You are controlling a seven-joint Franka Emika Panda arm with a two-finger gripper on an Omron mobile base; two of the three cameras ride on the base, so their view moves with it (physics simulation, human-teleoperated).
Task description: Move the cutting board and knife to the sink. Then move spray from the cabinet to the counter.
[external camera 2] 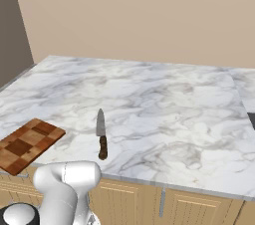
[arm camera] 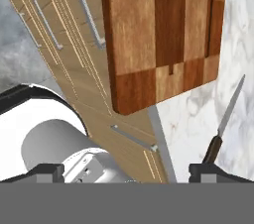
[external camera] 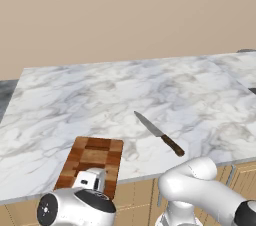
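The checkered wooden cutting board (external camera: 95, 156) (external camera 2: 27, 144) lies at the counter's (external camera: 125, 90) front left, and its near end juts over the edge. In the hand view the cutting board (arm camera: 163, 34) fills the upper middle. The knife (external camera: 160, 134) (external camera 2: 101, 134) (arm camera: 225, 119) lies flat on the marble just right of the board, apart from it, with its handle toward the front edge. My gripper (arm camera: 130, 173) hangs open and empty in front of the counter edge, above the level of the board's near end. The spray and cabinet are out of view.
Light wood drawer fronts (external camera 2: 129, 199) with metal handles (arm camera: 84, 5) run below the counter edge, close to my hand. A dark sliver (external camera: 252, 90) (external camera 2: 252, 119) shows at the counter's far right; I cannot tell whether it is the sink. A plain beige wall (external camera: 125, 15) stands behind.
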